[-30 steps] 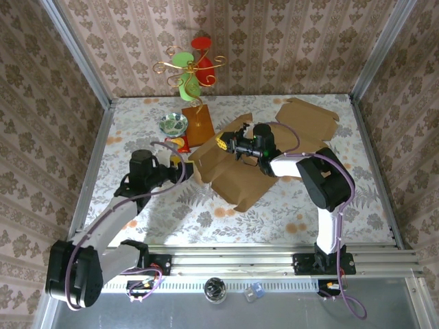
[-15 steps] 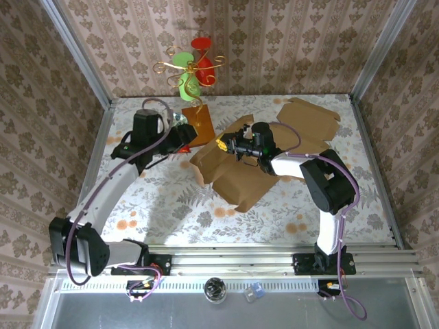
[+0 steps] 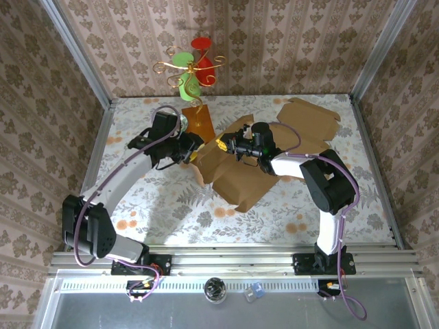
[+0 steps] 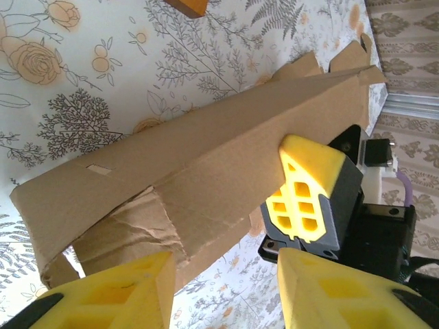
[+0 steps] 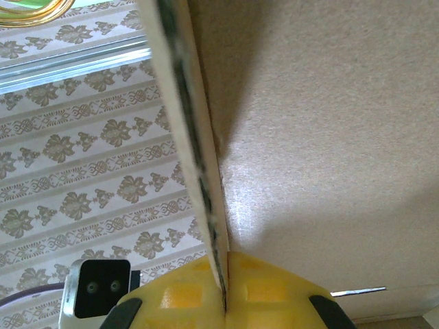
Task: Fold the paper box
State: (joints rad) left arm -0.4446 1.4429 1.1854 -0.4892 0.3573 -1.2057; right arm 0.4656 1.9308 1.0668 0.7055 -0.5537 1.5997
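Note:
The paper box [image 3: 236, 175] is a brown cardboard blank lying partly folded in the middle of the table. My right gripper [image 3: 223, 144] is shut on its raised back-left flap. In the right wrist view the yellow pads [image 5: 199, 295] pinch the flap's thin edge [image 5: 206, 205], with the panel [image 5: 322, 137] spreading to the right. My left gripper [image 3: 193, 152] hovers at the box's left edge, open. In the left wrist view its fingers [image 4: 110, 291] flank bare table just below the folded cardboard [image 4: 206, 157]. The right gripper's yellow finger [image 4: 309, 195] presses on that cardboard.
An orange block [image 3: 199, 123] carrying a wire ornament with red and green discs [image 3: 192, 68] stands just behind the left gripper. A small patterned bowl [image 3: 175, 122] sits beside it. A second flat cardboard piece [image 3: 309, 116] lies at the back right. Metal frame posts border the table.
My left arm swung from the front left up toward the back, then in to the box's left edge, and its jaws narrowed. The right gripper stayed clamped on the flap.

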